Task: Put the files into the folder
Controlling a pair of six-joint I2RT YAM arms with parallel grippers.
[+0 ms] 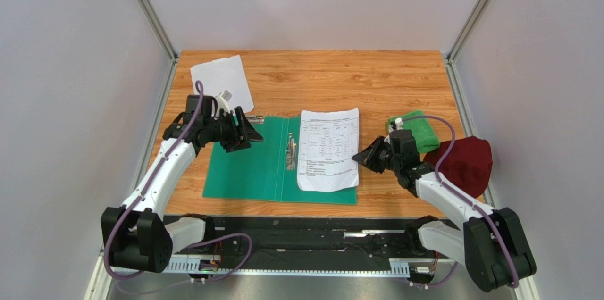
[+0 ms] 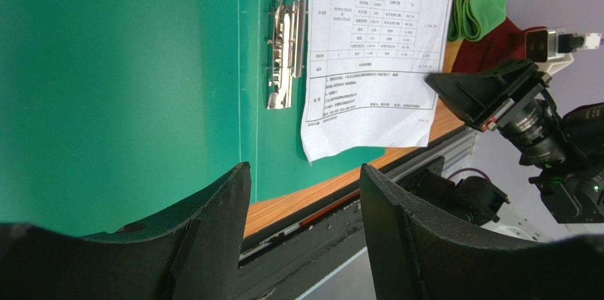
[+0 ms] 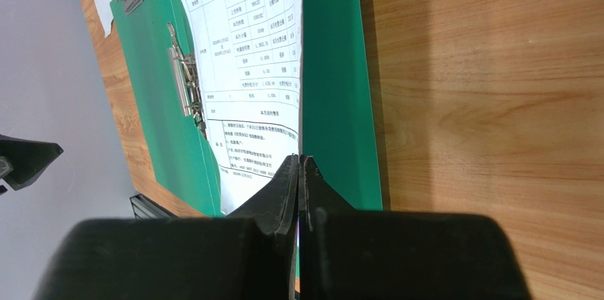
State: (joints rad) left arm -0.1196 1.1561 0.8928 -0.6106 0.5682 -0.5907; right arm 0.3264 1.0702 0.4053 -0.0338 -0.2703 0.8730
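– Grippers: how do they stand?
– Left gripper (image 1: 244, 134), jaws apart and empty, hovers over the far left corner of the open folder (image 1: 244, 169). Right gripper (image 3: 298, 162), jaws closed tip to tip, sits at the right edge of the printed sheet (image 1: 327, 148). It pinches the paper.
– Where are the files?
– The printed sheet is held face up above the folder's right half, beside the metal clip (image 1: 291, 151). A blank sheet (image 1: 221, 77) lies on the table (image 1: 354, 73), far left, just beyond the left gripper.
– What could go wrong?
– The thin blank sheet probably resists pickup, so fingers may slide over it or crease it. A jerk of the closed right tips could pull the printed sheet away from the folder.
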